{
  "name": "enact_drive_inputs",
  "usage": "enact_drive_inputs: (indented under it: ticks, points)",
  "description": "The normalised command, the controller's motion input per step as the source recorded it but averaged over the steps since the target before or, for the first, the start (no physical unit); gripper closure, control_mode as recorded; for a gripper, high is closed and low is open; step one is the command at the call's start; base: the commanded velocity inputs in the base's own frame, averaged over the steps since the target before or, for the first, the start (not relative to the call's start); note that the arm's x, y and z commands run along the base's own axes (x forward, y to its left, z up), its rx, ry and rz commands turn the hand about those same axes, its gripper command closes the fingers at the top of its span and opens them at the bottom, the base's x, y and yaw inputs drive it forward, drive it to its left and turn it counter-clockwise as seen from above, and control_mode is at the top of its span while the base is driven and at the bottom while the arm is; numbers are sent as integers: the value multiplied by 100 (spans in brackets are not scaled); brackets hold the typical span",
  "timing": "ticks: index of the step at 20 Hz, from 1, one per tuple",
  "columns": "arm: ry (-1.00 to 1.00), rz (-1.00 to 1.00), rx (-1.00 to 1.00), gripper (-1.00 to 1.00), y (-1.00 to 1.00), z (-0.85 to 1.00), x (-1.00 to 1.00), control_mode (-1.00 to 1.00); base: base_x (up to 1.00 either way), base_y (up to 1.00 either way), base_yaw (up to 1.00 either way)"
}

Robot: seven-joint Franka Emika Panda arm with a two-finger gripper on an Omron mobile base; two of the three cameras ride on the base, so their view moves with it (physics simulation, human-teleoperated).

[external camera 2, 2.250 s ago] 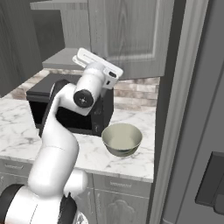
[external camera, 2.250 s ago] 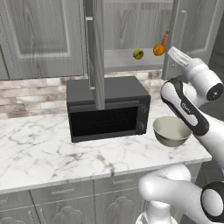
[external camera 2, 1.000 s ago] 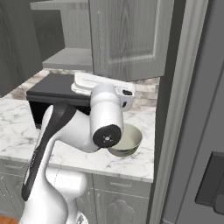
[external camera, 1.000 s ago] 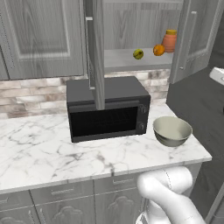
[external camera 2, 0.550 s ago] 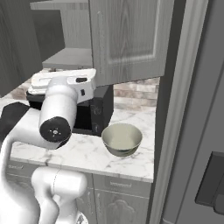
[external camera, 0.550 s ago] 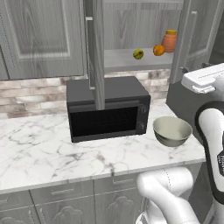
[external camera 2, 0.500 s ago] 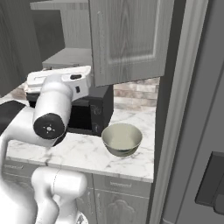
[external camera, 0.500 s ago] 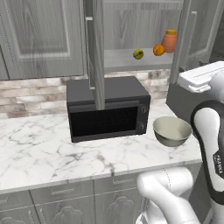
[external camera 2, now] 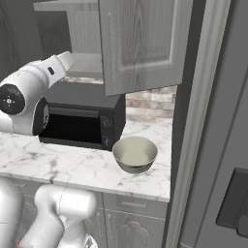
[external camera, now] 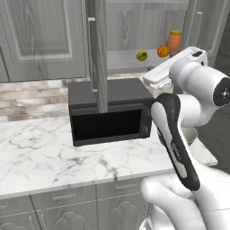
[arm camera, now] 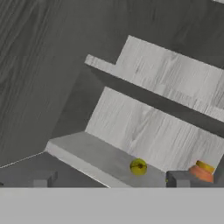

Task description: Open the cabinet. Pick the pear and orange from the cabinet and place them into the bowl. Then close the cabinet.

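Left base view: the cabinet stood open, the pear and orange side by side on its shelf; right base view: the bowl sat empty on the counter; hand view: the fingers stood apart and empty, the pear ahead, slightly right.
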Motion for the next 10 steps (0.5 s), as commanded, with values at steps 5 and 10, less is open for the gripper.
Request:
enact_drive_inputs:
  ticks: [5,10]
  points:
    - [37,-39,-23,-100,5,0,52,-100,0,0,0]
    - [36,-37,-8,-100,-19,0,32,-100,0,0,0]
